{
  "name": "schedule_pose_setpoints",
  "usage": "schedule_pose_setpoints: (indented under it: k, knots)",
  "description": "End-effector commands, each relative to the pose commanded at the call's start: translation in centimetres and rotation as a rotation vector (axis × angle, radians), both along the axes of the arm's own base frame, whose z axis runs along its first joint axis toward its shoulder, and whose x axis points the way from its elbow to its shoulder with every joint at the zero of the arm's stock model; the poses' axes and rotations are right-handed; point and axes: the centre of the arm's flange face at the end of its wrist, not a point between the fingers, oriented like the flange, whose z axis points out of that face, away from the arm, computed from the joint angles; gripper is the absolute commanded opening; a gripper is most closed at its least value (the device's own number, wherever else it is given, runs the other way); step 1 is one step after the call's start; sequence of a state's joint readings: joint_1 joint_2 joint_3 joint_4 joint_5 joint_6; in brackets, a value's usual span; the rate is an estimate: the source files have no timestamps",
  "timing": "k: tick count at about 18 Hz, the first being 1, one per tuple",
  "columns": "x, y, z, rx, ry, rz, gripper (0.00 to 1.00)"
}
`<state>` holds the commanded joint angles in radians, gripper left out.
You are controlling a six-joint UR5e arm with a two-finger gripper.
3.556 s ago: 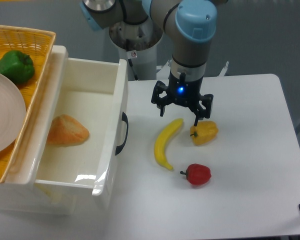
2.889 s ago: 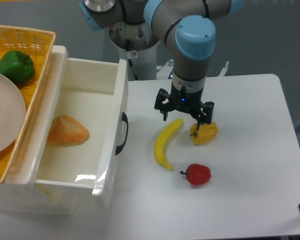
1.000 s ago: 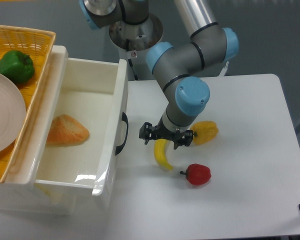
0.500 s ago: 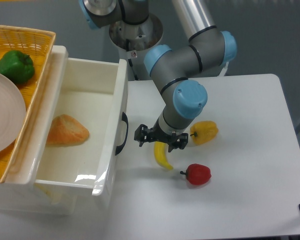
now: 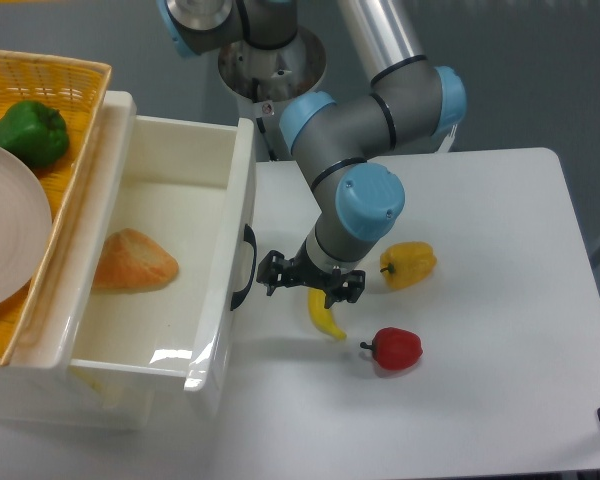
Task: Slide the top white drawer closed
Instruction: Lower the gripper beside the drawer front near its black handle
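The top white drawer (image 5: 215,300) stands pulled far out to the right, its glossy box open upward with a bread roll (image 5: 133,262) lying inside. A black curved handle (image 5: 245,266) sits on its front panel. My gripper (image 5: 308,283) hangs low over the table just right of that handle, fingers spread open with nothing between them. It partly covers a banana (image 5: 325,316).
A yellow wicker basket (image 5: 50,130) with a green pepper (image 5: 30,132) and a white plate (image 5: 10,240) sits on top of the drawer unit at left. A yellow pepper (image 5: 409,264) and a red pepper (image 5: 395,348) lie on the table right of the gripper.
The gripper has come down and moved left from above the yellow pepper, over the banana, toward the drawer front. The drawer has not moved.
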<state>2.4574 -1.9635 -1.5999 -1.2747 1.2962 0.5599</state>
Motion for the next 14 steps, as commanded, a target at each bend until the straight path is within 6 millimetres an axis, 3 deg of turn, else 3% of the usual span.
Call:
schedule_pose_setpoints:
  k: [14]
  knots:
    - [1.4, 1.0, 0.9, 0.026, -0.01, -0.011, 1.0]
